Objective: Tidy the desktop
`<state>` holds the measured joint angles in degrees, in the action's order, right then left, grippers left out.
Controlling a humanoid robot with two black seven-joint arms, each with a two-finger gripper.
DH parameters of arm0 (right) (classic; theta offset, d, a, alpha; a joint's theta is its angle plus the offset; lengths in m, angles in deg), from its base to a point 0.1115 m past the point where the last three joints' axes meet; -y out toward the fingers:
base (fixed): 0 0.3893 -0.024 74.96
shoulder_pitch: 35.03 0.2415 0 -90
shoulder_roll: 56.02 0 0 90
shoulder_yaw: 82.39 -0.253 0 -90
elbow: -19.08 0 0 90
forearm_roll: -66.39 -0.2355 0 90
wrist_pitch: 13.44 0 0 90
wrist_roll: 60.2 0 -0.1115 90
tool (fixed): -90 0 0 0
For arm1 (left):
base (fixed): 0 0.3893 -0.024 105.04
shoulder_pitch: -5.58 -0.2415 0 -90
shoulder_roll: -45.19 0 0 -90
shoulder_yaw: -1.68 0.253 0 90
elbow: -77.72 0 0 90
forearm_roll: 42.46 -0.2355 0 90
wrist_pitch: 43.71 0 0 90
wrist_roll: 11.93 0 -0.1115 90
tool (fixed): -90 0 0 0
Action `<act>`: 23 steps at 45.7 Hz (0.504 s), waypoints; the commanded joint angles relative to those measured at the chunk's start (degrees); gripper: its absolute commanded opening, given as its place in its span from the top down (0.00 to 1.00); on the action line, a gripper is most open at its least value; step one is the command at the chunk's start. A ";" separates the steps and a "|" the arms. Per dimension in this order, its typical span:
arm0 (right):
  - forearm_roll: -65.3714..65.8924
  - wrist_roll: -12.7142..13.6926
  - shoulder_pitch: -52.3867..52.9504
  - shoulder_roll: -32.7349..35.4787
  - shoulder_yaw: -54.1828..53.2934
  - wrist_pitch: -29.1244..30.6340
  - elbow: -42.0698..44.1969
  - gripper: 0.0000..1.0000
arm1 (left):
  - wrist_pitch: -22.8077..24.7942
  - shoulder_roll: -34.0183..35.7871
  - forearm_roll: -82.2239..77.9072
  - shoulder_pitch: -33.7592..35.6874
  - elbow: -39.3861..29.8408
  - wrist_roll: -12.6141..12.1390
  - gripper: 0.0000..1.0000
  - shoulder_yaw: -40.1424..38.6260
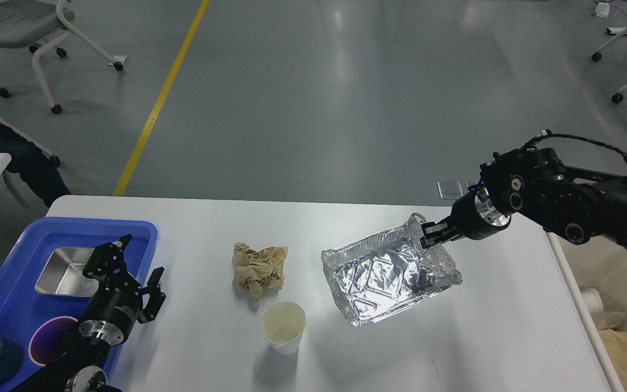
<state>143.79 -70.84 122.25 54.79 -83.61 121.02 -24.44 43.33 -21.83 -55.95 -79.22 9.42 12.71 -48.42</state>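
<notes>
At about 8 o'clock, the left gripper [138,277] hung with fingers wide over the blue plastic tray [14,305]. A crumpled brown paper ball [259,269] and a white paper cup [283,328] sat in the middle of the big white smooth desktop [487,326]. At 3 o'clock, the right gripper [432,234] pinched the rim of the shiny crinkled foil tray [384,275]. It should have lifted slowly, because foil bends easily. Beyond lay grey floor with a yellow line [161,98].
</notes>
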 commanded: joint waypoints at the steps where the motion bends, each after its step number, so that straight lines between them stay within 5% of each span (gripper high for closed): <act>1: -1.55 -0.17 1.54 -3.05 2.45 -0.08 2.20 1.00 | -1.51 -0.40 -2.94 0.34 0.62 0.06 0.04 0.00; 16: -1.55 -0.26 2.07 -5.16 2.62 -0.35 3.88 1.00 | -3.89 1.00 -11.74 3.59 -0.96 -0.47 0.04 4.30; 23: -1.55 -0.26 2.07 -4.99 2.62 -0.52 3.88 1.00 | -3.98 8.64 -11.56 4.73 -6.31 -1.79 0.04 6.49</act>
<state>142.23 -71.12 124.37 49.66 -80.98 120.67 -20.52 39.36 -18.58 -67.63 -75.37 6.37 11.98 -44.01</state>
